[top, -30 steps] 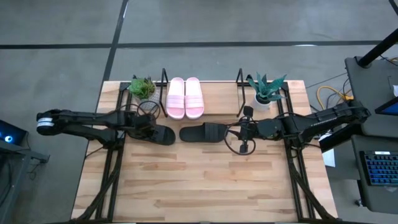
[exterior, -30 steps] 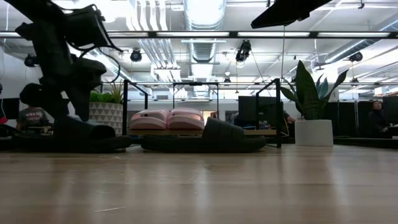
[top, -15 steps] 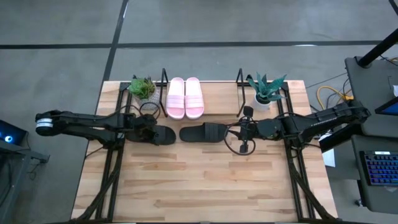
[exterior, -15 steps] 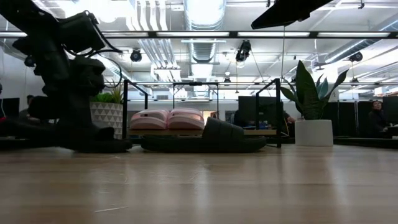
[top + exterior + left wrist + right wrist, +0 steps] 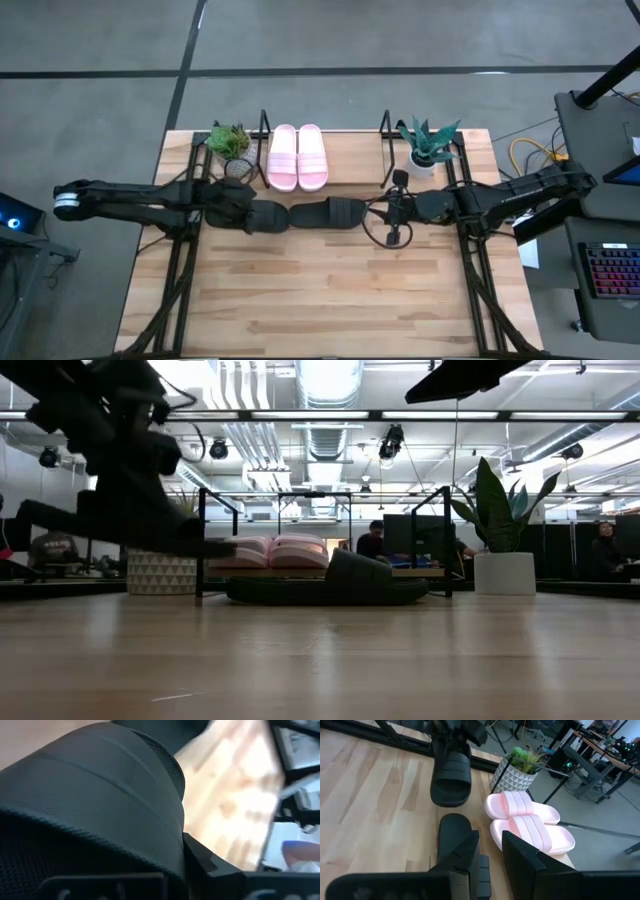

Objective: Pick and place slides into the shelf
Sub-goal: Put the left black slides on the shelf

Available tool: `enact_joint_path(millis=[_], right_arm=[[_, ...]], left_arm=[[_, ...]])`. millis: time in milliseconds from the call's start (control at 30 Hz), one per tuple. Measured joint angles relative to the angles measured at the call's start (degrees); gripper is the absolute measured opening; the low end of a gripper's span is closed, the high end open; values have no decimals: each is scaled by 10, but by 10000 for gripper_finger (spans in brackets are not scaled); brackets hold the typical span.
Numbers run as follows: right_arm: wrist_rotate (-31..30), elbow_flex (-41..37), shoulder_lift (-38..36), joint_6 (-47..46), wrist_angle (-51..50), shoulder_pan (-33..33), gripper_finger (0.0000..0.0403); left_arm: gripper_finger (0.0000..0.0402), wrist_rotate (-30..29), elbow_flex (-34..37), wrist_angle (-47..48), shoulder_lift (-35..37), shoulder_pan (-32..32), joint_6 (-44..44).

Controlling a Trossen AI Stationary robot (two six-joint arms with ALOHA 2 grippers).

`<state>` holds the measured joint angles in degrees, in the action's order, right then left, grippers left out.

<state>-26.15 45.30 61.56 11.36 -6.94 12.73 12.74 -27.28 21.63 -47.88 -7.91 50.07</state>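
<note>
At centre-left of the high view the left end effector pinches a black slide clear of the table, presumably bound for the shelf beside the pink slides.

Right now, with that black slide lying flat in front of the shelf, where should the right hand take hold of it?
Probably at the wide strap of the black slide, coming from above: it arches off the flat sole. The right hand sits at that end.
</note>
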Motion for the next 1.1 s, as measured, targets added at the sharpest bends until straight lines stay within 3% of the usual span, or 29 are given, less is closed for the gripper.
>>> enact_joint_path(millis=[133,300,667,767,900,1100], right_arm=[[0,2,-1,-17,1,0,72],[0,13,-1,-43,2,0,72],[2,90,-2,-40,4,0,72],[7,111,-2,-39,3,0,75],[7,137,1,-39,-15,0,99],[7,173,42,-39,-42,-4,172]], left_arm=[[1,-7,-19,0,34,12,-14],[1,-81,-41,-41,62,37,-85],[0,-143,-48,-356,19,72,-500],[0,-176,-48,-430,-16,72,-570],[0,-181,-48,-504,-64,72,-642],[0,-180,-49,-604,-121,72,-699]])
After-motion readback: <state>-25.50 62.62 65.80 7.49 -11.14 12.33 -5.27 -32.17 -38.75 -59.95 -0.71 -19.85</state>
